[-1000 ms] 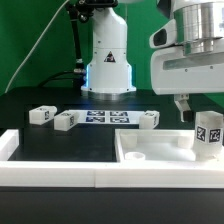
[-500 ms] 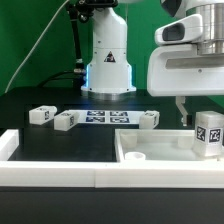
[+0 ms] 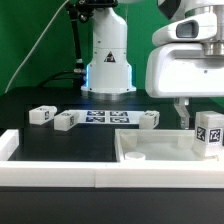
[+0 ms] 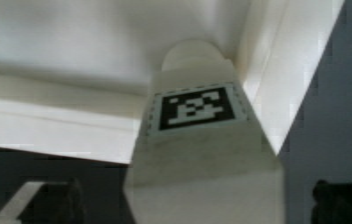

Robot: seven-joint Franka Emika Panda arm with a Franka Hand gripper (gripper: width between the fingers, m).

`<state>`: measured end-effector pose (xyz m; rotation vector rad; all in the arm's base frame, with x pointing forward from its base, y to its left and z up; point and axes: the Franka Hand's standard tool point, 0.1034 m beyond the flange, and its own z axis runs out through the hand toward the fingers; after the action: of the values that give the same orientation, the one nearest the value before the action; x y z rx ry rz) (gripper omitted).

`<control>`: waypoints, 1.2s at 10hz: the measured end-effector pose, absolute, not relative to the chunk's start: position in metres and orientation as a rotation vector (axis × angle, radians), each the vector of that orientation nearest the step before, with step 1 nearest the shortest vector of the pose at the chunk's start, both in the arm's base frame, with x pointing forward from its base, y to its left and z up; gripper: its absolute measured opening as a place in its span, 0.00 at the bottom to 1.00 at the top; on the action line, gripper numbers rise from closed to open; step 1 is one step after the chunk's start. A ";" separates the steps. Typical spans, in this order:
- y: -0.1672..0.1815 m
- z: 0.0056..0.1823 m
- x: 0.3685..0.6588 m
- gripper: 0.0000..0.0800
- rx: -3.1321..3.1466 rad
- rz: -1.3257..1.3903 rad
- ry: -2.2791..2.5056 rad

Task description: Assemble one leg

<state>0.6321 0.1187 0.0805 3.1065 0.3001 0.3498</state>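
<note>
One leg (image 3: 208,133) stands upright on the large white square panel (image 3: 160,152) at the exterior view's right, its tag markers facing out. My gripper (image 3: 203,115) hangs over it with one dark finger (image 3: 183,111) showing beside the leg and apart from it. In the wrist view the leg (image 4: 199,120) fills the middle, and the gripper (image 4: 187,205) straddles it with a gap on each side between the leg and the dark fingertips (image 4: 31,200). The gripper is open and holds nothing.
Three more legs lie on the black table: one (image 3: 41,115) and another (image 3: 66,121) at the exterior view's left, a third (image 3: 148,120) near the panel. The marker board (image 3: 105,118) lies between them. A white rim (image 3: 60,172) runs along the front. The arm's base (image 3: 107,62) stands behind.
The gripper body has shifted slightly over the upright leg. The leg and the other parts have not moved.
</note>
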 end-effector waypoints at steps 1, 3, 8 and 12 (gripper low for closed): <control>0.119 0.080 0.632 0.81 3.109 0.348 0.287; 0.119 0.079 0.631 0.66 3.109 0.346 0.287; 0.119 0.078 0.631 0.36 3.135 0.343 0.139; 0.111 0.076 0.632 0.36 3.143 0.345 -0.672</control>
<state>0.6317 0.1110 0.0762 3.1425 -0.6722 0.3447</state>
